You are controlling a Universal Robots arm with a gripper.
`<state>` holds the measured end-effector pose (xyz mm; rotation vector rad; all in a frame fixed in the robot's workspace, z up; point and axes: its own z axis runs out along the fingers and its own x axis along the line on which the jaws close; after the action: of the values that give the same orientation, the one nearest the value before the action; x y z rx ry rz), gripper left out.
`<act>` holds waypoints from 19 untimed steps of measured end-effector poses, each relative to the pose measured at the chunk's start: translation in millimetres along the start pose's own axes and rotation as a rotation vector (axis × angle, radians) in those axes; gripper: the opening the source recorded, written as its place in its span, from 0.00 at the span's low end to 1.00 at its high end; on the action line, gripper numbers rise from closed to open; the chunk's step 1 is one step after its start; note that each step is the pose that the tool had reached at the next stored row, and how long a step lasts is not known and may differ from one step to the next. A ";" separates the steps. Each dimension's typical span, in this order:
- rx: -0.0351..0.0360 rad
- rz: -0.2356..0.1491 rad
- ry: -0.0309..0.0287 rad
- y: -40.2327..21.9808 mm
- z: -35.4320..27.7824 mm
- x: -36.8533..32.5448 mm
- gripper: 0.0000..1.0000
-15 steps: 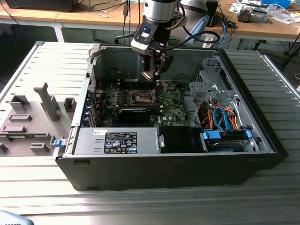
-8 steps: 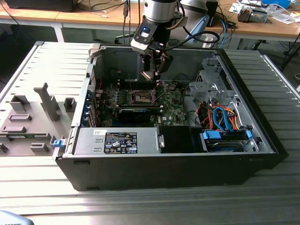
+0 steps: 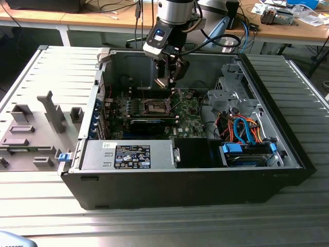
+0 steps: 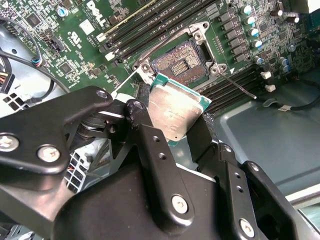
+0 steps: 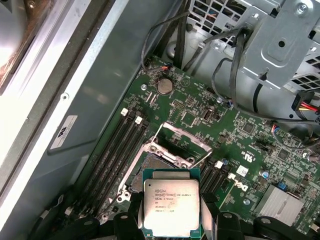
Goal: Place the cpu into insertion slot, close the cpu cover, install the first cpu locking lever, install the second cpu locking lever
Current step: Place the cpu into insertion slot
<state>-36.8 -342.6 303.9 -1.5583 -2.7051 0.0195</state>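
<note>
The slatted metal table carries an open black computer case, lying on its side with the interior facing up. On the table at the exterior view's left rests a grey fixture tray. The robot arm reaches down into the case from above, over the rear half of the interior.

The green circuit board covers the case floor. A grey power supply sits along the near wall, and a metal drive cage with orange and blue cables occupies the exterior view's right.

The gripper hangs above the board, over the socket area. Its two black fingers are clamped on the cpu – one finger on each of two opposite edges, the silver-grey top exposed between them. In the second wrist view the chip sits tilted relative to the board.

The cpu cover stands swung open – a thin silvery frame raised at the far side of the socket. The insertion slot is uncovered, its brownish pin field bare. The chip is clear of it, held above and partly overlapping one socket edge in the first wrist view. Long black memory slots flank the socket on both sides.

A thin wire lever juts out from one socket corner, unlatched. A round coin cell sits on the board beyond the cover.
</note>
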 end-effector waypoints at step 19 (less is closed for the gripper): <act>-0.0003 0.021 0.0004 0.0 0.0 0.0 0.55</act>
<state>-36.7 -342.6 303.9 -1.5869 -2.6883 0.0191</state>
